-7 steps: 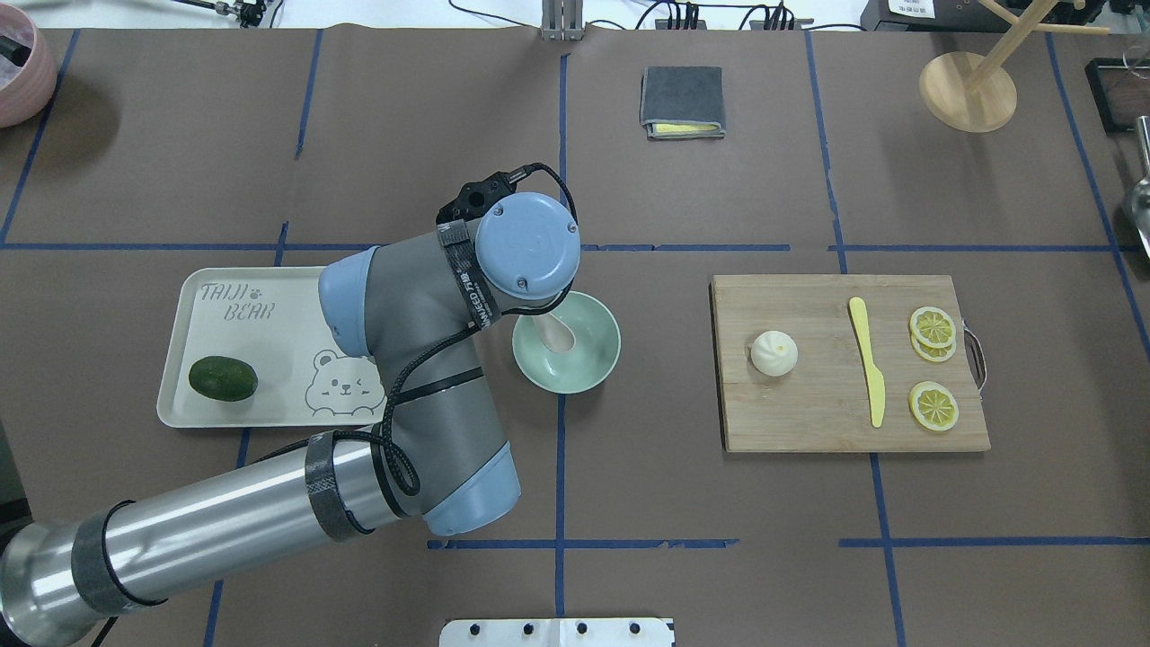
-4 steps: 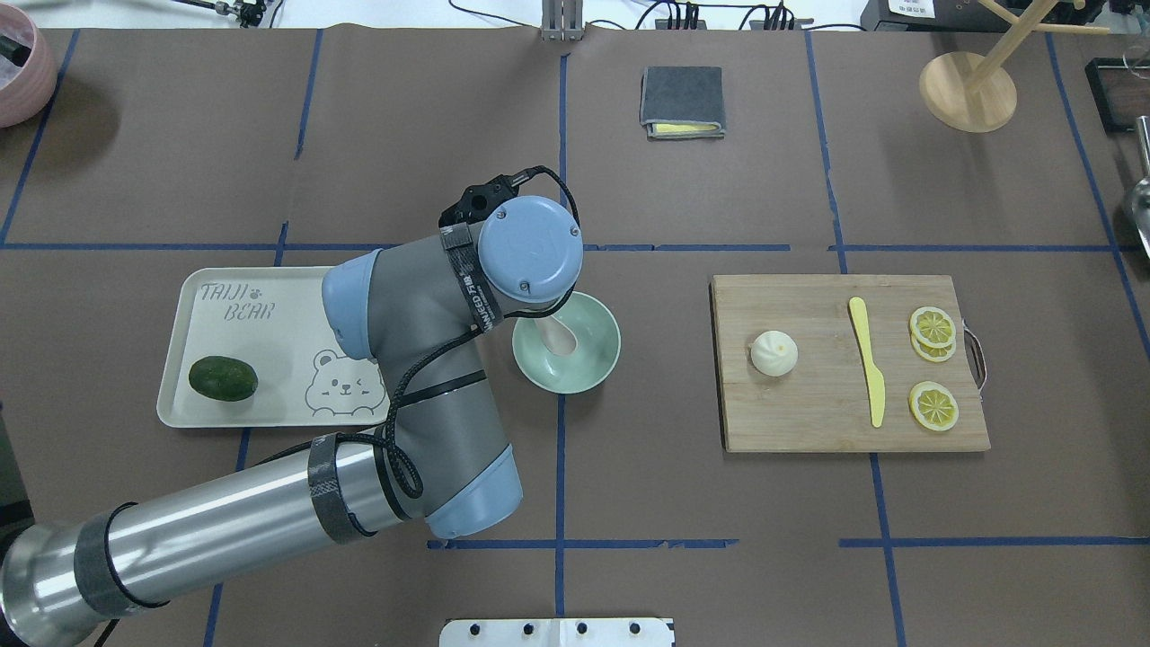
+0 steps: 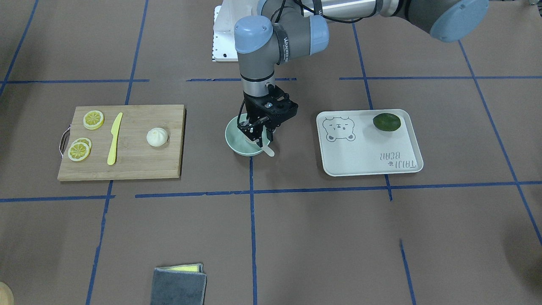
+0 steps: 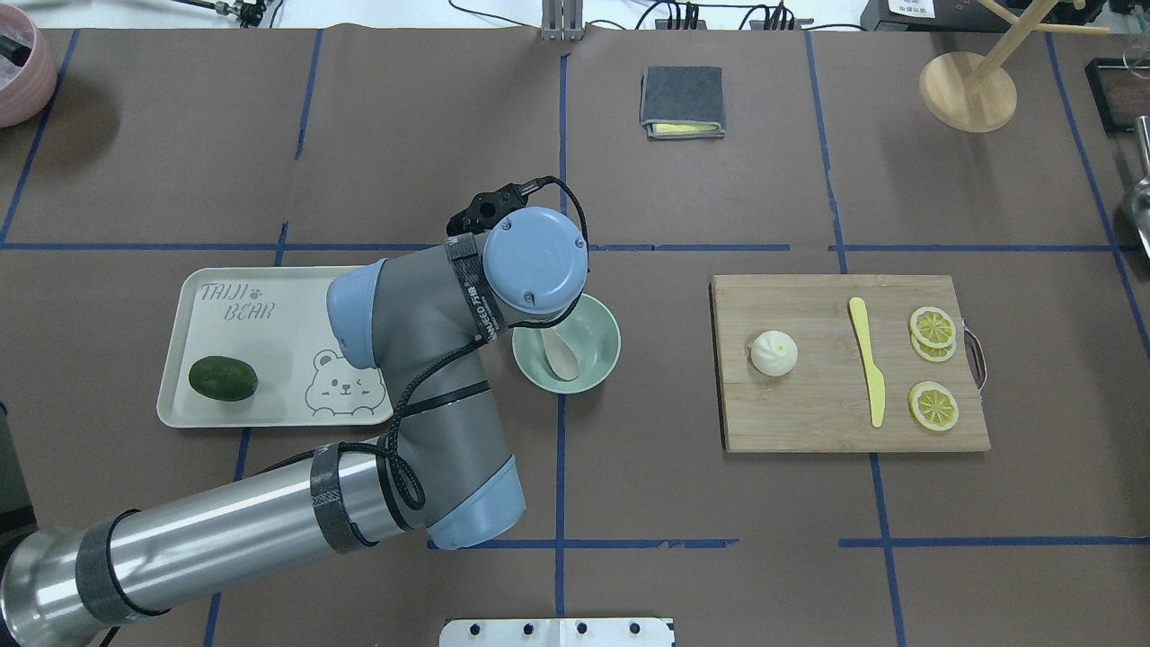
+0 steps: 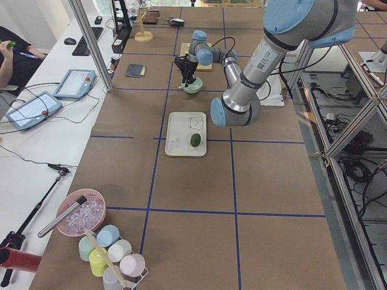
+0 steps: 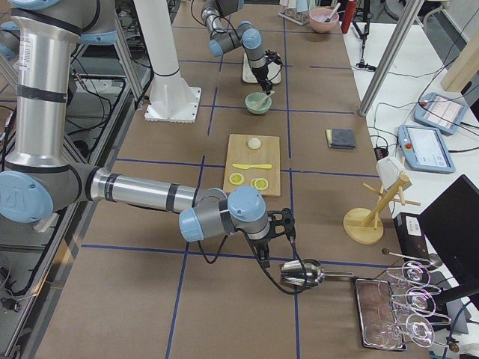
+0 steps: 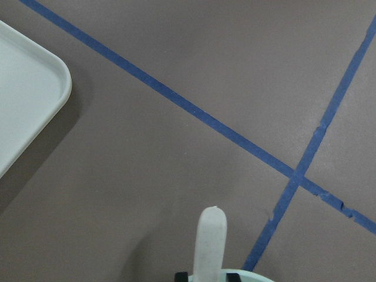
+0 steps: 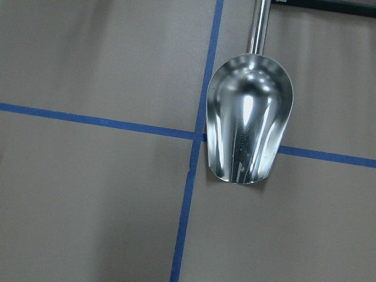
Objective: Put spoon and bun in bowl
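You are hovering the left hand (image 3: 257, 136) over the bowl (image 3: 231, 139), midway between the worktop's side edges, straddling the spoon (image 3: 267, 150) inside (gripping or not, I cannot tell), so lifting risks dragging it out.

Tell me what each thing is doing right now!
spoon: lying in the bowl, handle over the rim
bowl: upright, holding only the spoon
bun: on the cutting board, outside the bowl
left gripper: above the bowl, fingers flanking the spoon handle, grip unclear
right gripper: wide open
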`<state>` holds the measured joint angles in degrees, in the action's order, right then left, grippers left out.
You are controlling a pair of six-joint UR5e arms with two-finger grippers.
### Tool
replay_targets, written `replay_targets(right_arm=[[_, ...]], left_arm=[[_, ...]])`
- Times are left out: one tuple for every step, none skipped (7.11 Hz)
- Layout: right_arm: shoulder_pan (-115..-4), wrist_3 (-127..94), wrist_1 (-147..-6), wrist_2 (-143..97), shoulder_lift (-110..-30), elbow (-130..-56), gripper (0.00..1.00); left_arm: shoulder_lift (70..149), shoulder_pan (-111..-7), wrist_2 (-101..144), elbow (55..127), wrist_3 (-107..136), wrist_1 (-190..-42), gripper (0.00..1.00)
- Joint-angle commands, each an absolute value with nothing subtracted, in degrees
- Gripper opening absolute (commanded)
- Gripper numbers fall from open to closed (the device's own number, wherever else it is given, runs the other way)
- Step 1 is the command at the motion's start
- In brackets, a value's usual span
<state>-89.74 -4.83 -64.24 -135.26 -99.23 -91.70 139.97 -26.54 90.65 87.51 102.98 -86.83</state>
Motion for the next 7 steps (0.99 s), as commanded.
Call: replay_targets(right_arm=[[-89.7,-4.7,-64.1,-135.4,-98.9,-91.8,1.00],[-89.7,-4.8,-65.2,-135.9,-97.2,-91.8,1.00],[-89.7,-4.8,-66.9,-136.1,-95.9,-91.4,1.00],[-89.7,-4.8,-68.5,-136.6,-94.8,-91.5,1.00],[-89.6,-4.8,-68.5,-137.2,-94.7,-91.7,1.00],[-88.2,-4.8,-69.0,-139.1,-92.3,-92.5,1.00],[-85.5,-4.9,-69.8,-139.0,-90.1,-93.4,1.00]], left_arm=[[139.0,-26.6,91.0,90.2,97.2,-86.8,1.00],[135.0,-26.7,91.3,97.4,88.8,-86.4,1.00],[131.3,-27.4,91.5,103.4,80.2,-85.7,1.00],[129.3,-31.0,93.6,106.3,73.3,-85.4,1.00],[127.5,-36.5,96.8,107.5,63.8,-85.3,1.00],[123.9,-41.6,98.6,110.1,51.0,-85.4,1.00],[120.7,-48.7,101.9,110.5,37.1,-85.4,1.00]])
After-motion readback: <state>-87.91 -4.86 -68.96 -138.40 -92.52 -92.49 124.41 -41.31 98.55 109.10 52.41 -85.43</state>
